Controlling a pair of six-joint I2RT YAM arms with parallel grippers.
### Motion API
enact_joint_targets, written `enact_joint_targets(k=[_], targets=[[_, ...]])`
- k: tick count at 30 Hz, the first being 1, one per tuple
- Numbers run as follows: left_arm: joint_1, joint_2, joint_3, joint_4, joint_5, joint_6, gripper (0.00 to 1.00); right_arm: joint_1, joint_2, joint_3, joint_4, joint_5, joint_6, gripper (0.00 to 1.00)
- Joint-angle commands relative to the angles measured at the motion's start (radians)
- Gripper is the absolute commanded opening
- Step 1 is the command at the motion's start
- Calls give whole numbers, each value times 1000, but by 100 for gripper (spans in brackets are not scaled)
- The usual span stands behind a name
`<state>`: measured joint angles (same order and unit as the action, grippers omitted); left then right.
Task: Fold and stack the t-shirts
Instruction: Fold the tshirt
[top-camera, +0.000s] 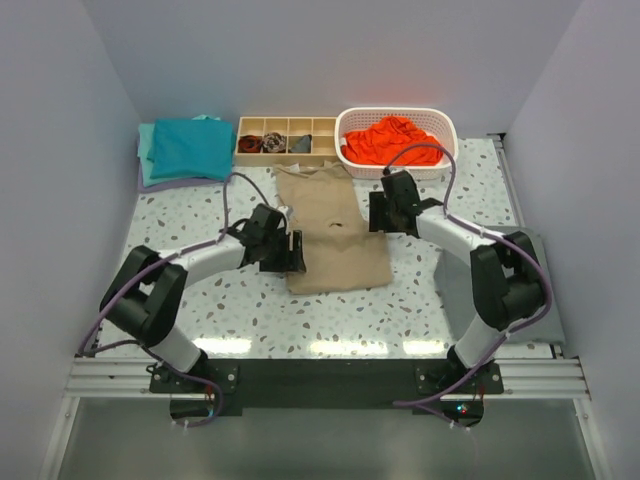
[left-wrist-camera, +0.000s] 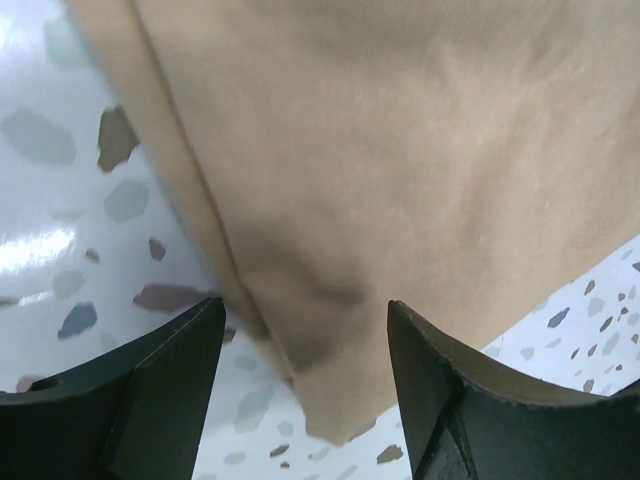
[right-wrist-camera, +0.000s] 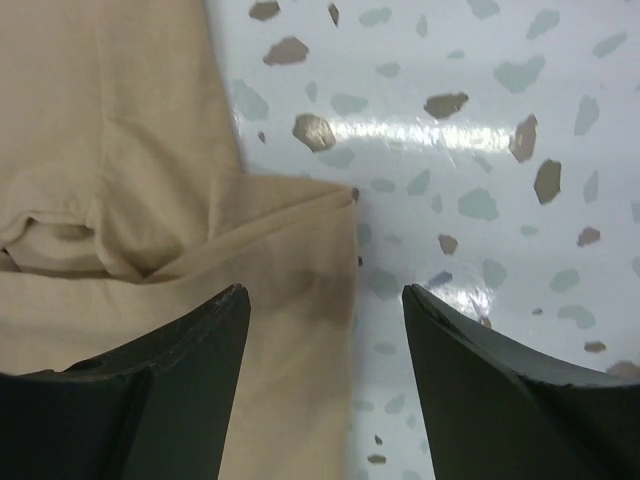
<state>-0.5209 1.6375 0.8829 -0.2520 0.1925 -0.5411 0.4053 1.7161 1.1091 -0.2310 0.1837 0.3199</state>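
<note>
The tan t-shirt (top-camera: 335, 232) lay flat in the middle of the table (top-camera: 330, 325). It was narrowed to a long panel with its sides turned in, so I took the folding to be part done. The left gripper (top-camera: 293, 252) hovered at the shirt's near left edge and the right gripper (top-camera: 378, 212) at its right edge, farther back. I judged that one to each side suited working both long edges at once. Both stood with jaws wide apart over cloth lying on the tabletop, and neither held anything.

At the far left a folded teal t-shirt (top-camera: 185, 148) rested on the table, likely the start of the stack. The orange-red t-shirt (top-camera: 393, 140) sat crumpled in the white basket (top-camera: 395, 110) at the far right, not yet folded. A wooden tray (top-camera: 285, 158) of small dark rolls stood between them.

The overhead view gave that whole layout but hid the gap between the fingers. The left wrist camera showed a near corner of the shirt right below its open jaws. The right wrist camera showed a turned-in layer ending at the shirt's edge, with bare table under one finger.
</note>
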Motion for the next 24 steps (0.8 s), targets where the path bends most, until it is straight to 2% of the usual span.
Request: enact_joint_targets(k=[1, 5, 9, 16, 24], targets=[[-8, -142, -123, -12, -44, -43, 72, -2, -119, -24, -185, 14, 10, 70], [-10, -266, -246, 39, -31, -69, 74, -14, -194, -83, -237, -120, 24, 72], [-10, -298, -361, 160, 44, -109, 75, -17, -234, -141, -249, -228, 48, 73], [-10, -286, -423, 400, 116, -160, 75, -78, -260, -296, -173, -355, 103, 73], [-10, -275, -487, 500, 137, -204, 72, -154, -225, -362, -81, -512, 100, 73]])
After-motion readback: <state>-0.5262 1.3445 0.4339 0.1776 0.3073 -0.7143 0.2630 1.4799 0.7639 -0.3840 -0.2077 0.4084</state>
